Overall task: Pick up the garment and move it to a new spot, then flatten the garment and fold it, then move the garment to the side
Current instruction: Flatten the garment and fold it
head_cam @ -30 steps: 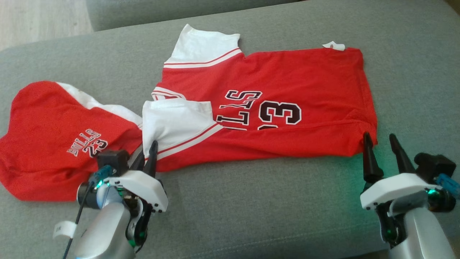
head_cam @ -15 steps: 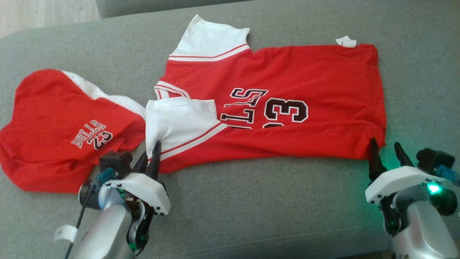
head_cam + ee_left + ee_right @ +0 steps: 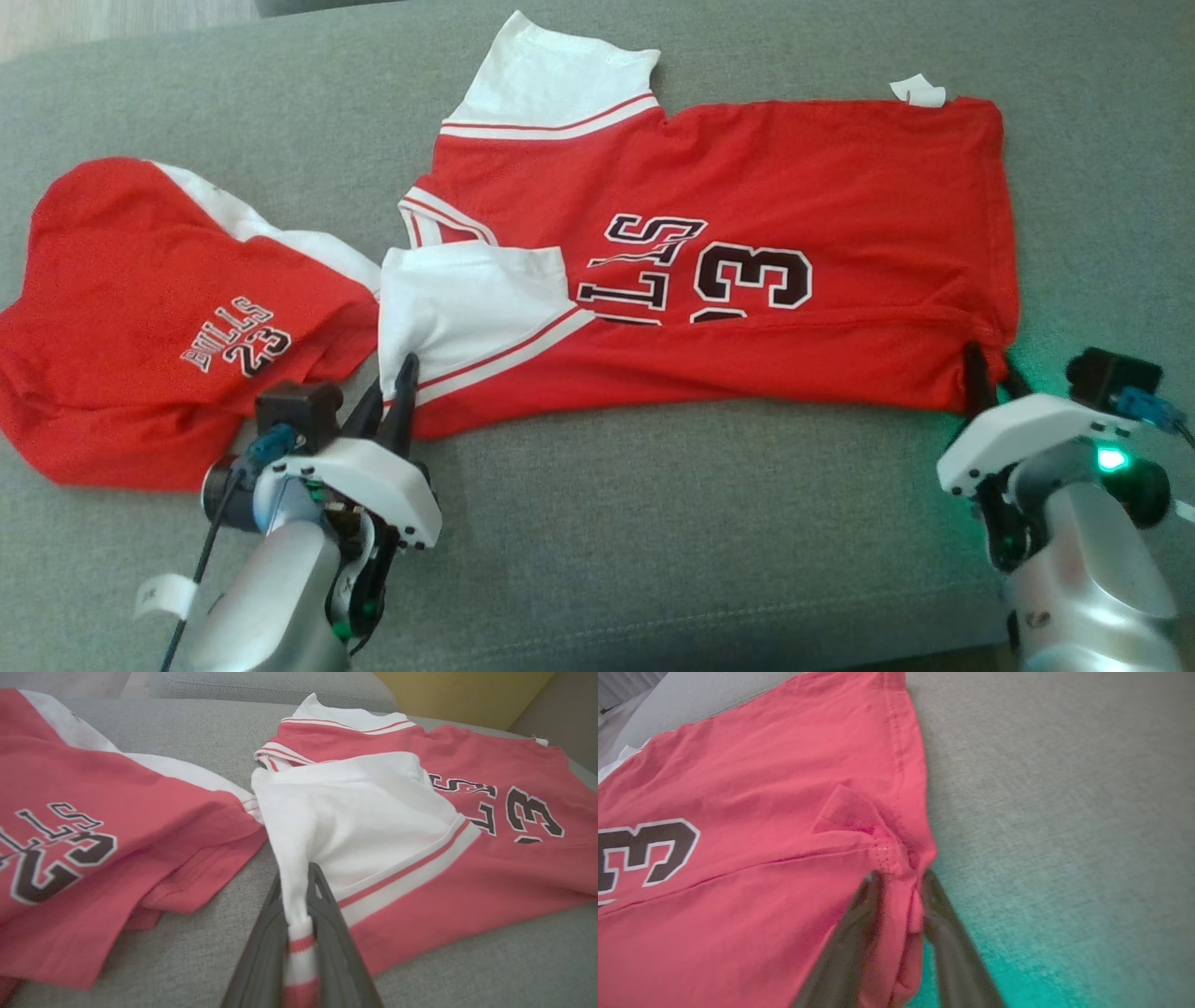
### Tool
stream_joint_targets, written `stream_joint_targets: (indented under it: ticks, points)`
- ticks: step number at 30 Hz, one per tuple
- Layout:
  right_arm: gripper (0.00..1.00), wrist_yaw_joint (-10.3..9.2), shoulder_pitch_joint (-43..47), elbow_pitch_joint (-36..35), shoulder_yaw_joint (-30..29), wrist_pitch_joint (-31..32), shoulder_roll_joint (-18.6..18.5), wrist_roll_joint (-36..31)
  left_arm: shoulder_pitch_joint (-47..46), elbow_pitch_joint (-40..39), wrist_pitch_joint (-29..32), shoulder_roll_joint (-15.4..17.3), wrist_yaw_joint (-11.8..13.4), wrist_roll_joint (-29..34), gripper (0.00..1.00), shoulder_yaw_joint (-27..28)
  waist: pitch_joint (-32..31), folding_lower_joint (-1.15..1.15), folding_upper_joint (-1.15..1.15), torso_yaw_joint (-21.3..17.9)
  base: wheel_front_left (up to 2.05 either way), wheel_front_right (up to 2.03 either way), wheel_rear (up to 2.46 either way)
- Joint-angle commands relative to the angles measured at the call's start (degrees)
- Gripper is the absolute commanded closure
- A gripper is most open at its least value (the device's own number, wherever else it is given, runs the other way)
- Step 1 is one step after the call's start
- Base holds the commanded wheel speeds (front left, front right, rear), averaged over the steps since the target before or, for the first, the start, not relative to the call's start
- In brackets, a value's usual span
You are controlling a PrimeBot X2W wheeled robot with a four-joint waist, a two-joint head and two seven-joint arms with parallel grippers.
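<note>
So the jersey (image 3: 747, 233) is spread out on the grey sofa (image 3: 653, 541), front up with the 23 showing. Its near long edge looks doubled over onto itself.

The left gripper (image 3: 394, 387) is clamped tight on the shoulder end of the white sleeve (image 3: 467, 308). In the left wrist view you can see the striped base of the sleeve squeezed between its fingers.

The right gripper (image 3: 991, 369) is down at the bottom hem corner (image 3: 896, 858) with cloth sitting between its 2 fingers. That view is blurry, though, and I honestly can't tell if it has pinched or is just straddling it.

Handling-wise, I'd guess a thin knit: super light, totally floppy, not fragile. It'll sag in the middle as soon as it's lifted by 2 points, and it probably drags on the sofa fabric rather than sliding.

The sleeve seam and hems are the best places to grab, since the stitching there is thicker and gives the fingers something to bite. Sleeve plus hem corner along the same edge seems a sensible pair.

My only worry is the pair of red shorts (image 3: 140, 317) lying just beside the sleeve, which would be easy to snag.
</note>
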Motion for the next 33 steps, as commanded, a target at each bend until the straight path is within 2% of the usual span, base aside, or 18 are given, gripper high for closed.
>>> stream_joint_targets:
  ticks: [1,6,11,18,24,29,33]
  points:
    - [1.0,-0.05,-1.8,-0.9,1.7,0.1,-0.2,0.2,-2.3,-1.5,-0.2,1.8,0.6,0.0,1.0,1.8,-0.2,0.0,0.0,0.0,0.0,0.0,0.0]
    - [1.0,-0.05,-1.7,-1.4,2.1,1.7,-0.2,-1.1,-1.7,-0.6,-0.4,1.8,0.4,0.0,1.0,1.2,-1.7,0.0,0.0,0.0,0.0,0.0,0.0]
    - [1.0,-0.05,-0.3,-4.5,3.1,7.6,-1.0,-2.4,-0.5,0.1,-0.4,2.1,0.2,0.0,1.0,0.5,-4.5,0.0,0.0,0.1,0.0,0.0,0.0]
    - [1.0,-0.05,3.6,-12.0,7.6,20.5,-6.8,2.7,2.7,-0.4,1.0,3.2,-0.6,0.1,1.0,-1.3,-9.1,0.0,0.0,0.7,0.0,0.0,0.0]
    - [1.0,-0.05,8.9,-19.7,10.7,32.4,-12.7,7.4,6.8,-3.2,4.7,4.7,-1.5,0.0,1.0,-3.6,-12.5,0.0,0.0,1.4,0.0,0.0,0.0]
    - [1.0,-0.05,13.4,-26.5,10.8,39.2,-15.0,10.2,10.1,-7.2,8.0,6.2,-1.7,-0.6,1.0,-4.9,-13.2,0.0,0.0,1.6,0.0,0.0,0.0]
    - [1.0,-0.05,15.5,-29.4,9.8,41.2,-15.0,10.6,11.3,-9.0,9.7,6.8,-1.9,-1.0,1.0,-5.5,-13.2,0.0,0.0,1.6,0.0,0.0,0.0]
